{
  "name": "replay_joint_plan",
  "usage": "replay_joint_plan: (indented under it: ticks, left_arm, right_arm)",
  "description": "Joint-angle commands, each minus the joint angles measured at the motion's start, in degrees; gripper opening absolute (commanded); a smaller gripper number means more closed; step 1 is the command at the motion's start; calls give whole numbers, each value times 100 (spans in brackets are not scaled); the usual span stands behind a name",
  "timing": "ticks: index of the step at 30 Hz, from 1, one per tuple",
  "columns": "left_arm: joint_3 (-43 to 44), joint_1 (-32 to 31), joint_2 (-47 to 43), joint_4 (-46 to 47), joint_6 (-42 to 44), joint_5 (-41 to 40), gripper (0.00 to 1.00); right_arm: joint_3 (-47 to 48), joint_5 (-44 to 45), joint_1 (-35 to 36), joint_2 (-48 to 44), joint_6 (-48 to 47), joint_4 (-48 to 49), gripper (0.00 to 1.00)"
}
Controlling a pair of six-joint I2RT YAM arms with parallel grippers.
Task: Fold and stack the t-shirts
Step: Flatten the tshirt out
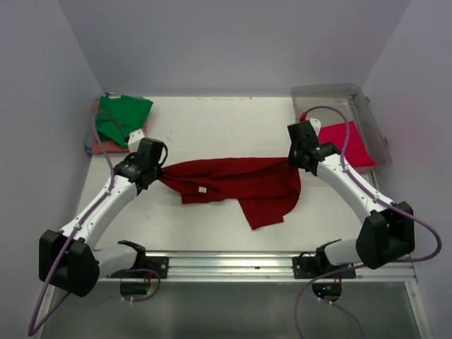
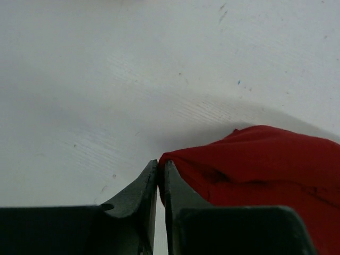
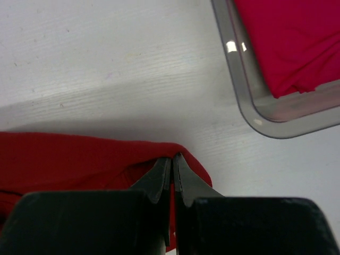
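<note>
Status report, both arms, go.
Left gripper opening on dark red shirt, left end. Right gripper shut on right end. Shirt stretched between them, unfolded. Green shirt, tub well aside.

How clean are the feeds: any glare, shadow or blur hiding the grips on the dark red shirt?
Top external: even light, sharp, no glare on the dark red shirt. Left wrist: soft shadow band on the table beyond the cloth; the left gripper is dark and slightly soft, its tips readable. Right wrist: small glints on the clear tub rim; the right gripper is sharp.
</note>
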Motion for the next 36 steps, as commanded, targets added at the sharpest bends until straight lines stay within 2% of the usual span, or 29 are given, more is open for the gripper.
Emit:
replay_joint_plan:
  ticks: [1, 4, 5, 8, 9, 10, 11, 12, 13, 16, 17, 21, 26, 30, 36]
  left_arm:
    - [-311, 464, -559, -110, -526, 184, 16]
    - [-637, 939, -937, -154, -579, 613, 49]
    - [-707, 1053, -1017, -198, -579, 667, 64]
    - [-716, 1230, -1324, -199, -492, 833, 79]
    - [-716, 1230, -1325, -103, -317, 974, 80]
    - [-725, 1230, -1447, 412, -19, 1280, 80]
    - [-873, 1160, -1492, 791, 628, 2135, 85]
    - [-909, 1073, -1501, 1073, 904, 2570, 89]
    - [-727, 959, -1301, 1093, 1028, 2609, 89]
    - [-165, -331, -529, 770, 1372, 1717, 89]
    - [-76, -865, -351, 777, 1538, 1670, 89]
    - [399, -1599, 649, 734, 2039, 1591, 86]
    - [1049, -2626, 1548, 470, 2882, 906, 85]
    - [1278, -2988, 1987, 636, 3305, 799, 84]
    - [1375, -3086, 2365, 725, 3710, 1432, 84]
  right_arm:
    - [204, 445, -159, -410, -109, -294, 0]
    - [169, 366, -194, -551, -127, -312, 0]
    - [151, 340, -194, -578, -135, -303, 0]
    - [107, 296, -194, -631, -188, -303, 0]
    - [107, 296, -194, -622, -188, -312, 0]
    - [98, 261, -185, -613, -197, -303, 0]
    - [98, 243, -185, -587, -206, -286, 0]
    - [89, 226, -194, -570, -206, -260, 0]
    - [98, 182, -194, -535, -206, -242, 0]
    - [107, 76, -194, -438, -188, -242, 0]
    - [107, 50, -194, -429, -188, -216, 0]
    - [116, -3, -185, -394, -162, -207, 0]
    - [116, -29, -185, -323, -162, -207, 0]
    - [54, -56, -185, -306, -144, -172, 0]
    - [72, -65, -185, -262, -144, -136, 0]
